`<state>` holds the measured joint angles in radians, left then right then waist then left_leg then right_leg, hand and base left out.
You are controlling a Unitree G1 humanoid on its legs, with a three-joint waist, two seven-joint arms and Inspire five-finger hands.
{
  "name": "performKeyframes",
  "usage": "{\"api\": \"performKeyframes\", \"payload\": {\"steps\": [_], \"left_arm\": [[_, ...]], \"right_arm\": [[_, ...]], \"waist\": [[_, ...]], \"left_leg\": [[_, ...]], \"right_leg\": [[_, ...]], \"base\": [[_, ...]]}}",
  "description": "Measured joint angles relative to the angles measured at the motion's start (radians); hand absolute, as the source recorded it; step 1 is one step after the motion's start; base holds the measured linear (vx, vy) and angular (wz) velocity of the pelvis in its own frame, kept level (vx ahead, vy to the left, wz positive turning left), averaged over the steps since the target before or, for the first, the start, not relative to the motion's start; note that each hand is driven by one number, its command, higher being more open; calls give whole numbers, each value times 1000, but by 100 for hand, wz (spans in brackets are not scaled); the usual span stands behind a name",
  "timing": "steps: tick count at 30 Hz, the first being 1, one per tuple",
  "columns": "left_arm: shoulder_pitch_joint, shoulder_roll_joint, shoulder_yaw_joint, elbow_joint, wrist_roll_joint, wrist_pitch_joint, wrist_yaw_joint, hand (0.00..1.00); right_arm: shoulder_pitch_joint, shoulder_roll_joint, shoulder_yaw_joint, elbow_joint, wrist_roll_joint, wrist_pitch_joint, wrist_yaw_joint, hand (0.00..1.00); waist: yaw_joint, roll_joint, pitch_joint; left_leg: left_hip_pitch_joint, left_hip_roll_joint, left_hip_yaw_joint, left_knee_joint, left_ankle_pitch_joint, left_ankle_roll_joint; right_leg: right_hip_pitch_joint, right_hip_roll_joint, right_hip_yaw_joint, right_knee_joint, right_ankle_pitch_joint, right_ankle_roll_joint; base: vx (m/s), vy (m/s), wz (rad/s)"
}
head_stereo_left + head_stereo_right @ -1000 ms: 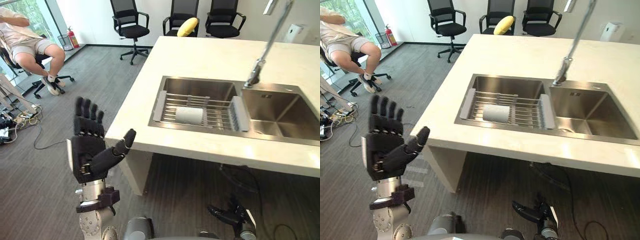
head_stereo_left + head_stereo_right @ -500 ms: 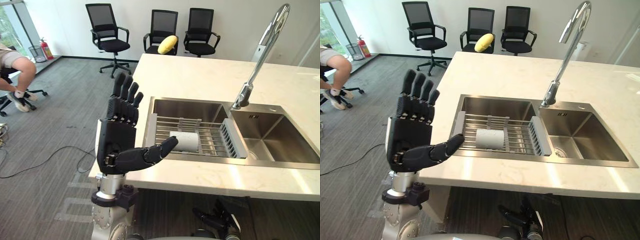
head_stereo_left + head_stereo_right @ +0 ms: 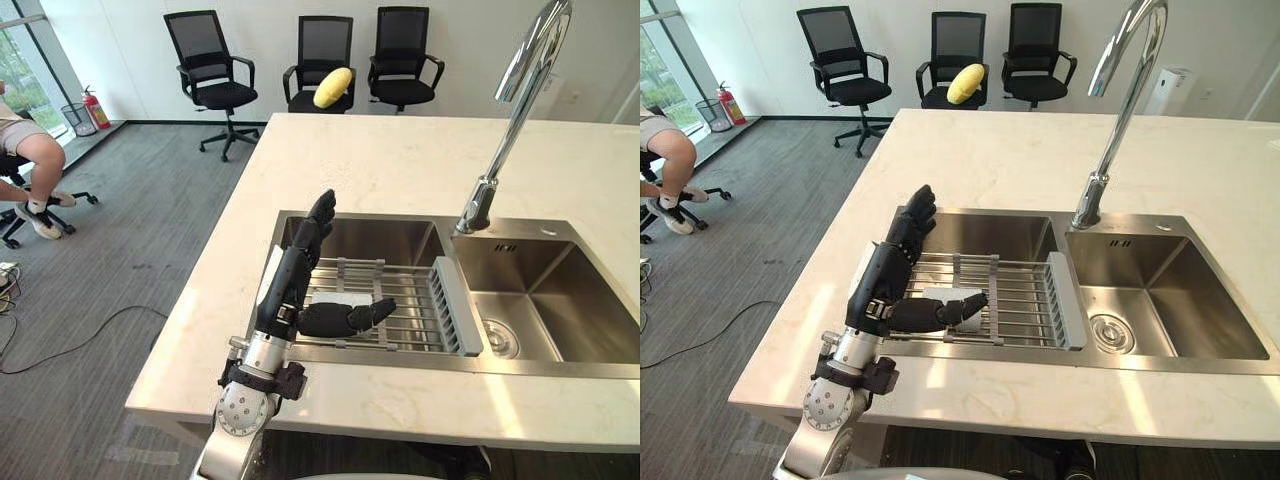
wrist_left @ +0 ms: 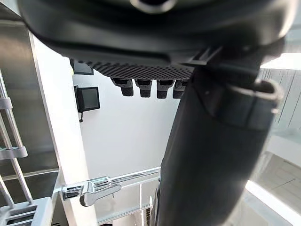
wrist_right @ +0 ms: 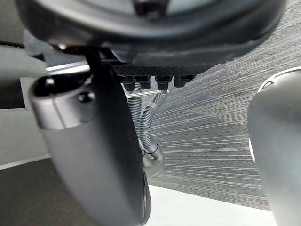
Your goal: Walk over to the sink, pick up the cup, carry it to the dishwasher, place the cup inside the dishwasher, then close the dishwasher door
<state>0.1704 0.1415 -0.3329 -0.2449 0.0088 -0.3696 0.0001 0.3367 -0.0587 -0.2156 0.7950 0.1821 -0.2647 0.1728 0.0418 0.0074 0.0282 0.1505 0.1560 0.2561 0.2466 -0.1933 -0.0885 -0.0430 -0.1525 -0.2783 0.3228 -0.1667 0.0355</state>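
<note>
Pickup step; my left hand (image 3: 285,290) over sink (image 3: 380,240) rack (image 3: 455,320), fingers straight, thumb spread, gripping nothing; cup (image 3: 338,297) lies on rack under thumb; next: lower, curl round cup; right hand (image 5: 103,155) idle, relaxed.

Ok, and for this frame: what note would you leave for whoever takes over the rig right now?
The left hand is open over the rack in the sink, with its thumb stretched across just above the cup; nothing is gripped.
The right hand is open and idle, low over the floor.
The cup lies on its side on the rack, partly hidden behind the thumb.
Done: the robot is at the sink.
Left: close the left hand on the cup, lift it, carry it to the dishwasher, set it inside and shut the door.
</note>
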Motion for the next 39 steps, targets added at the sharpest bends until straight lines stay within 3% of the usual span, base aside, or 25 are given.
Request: {"api": "performKeyframes", "payload": {"steps": [6,13,25,29,39], "left_arm": [[-44,43,-34,16,106,106,2,100],[-124,92,-75,68,171,187,9,100],[-249,143,-92,158,169,234,28,100],[-261,183,-83,214,170,258,53,100],[-316,251,-60,297,179,292,86,100]], "right_arm": [[-6,-2,-15,45,-11,8,6,100],[-2,-3,-15,64,-25,12,24,100],[27,-6,-27,63,-28,39,34,100],[26,-10,-35,63,-28,39,48,100],[25,-12,-36,61,-28,53,61,100]], "waist": [[-8,1,-2],[-22,-1,-2],[-66,-2,-3],[-83,0,-1],[-88,4,26]], "left_leg": [[4,-2,3,-55,15,3],[27,-13,36,-129,22,0],[35,-39,55,-144,39,18],[56,-38,54,-164,42,16],[82,-49,55,-181,46,17]], "right_leg": [[6,22,2,-69,58,-13],[-6,31,33,-104,103,-11],[4,19,65,-153,174,-7],[26,24,61,-173,177,-7],[43,23,61,-176,175,-4]], "base": [[-119,18,0],[-162,30,-8],[-42,17,-6],[0,0,0],[11,7,0]]}}
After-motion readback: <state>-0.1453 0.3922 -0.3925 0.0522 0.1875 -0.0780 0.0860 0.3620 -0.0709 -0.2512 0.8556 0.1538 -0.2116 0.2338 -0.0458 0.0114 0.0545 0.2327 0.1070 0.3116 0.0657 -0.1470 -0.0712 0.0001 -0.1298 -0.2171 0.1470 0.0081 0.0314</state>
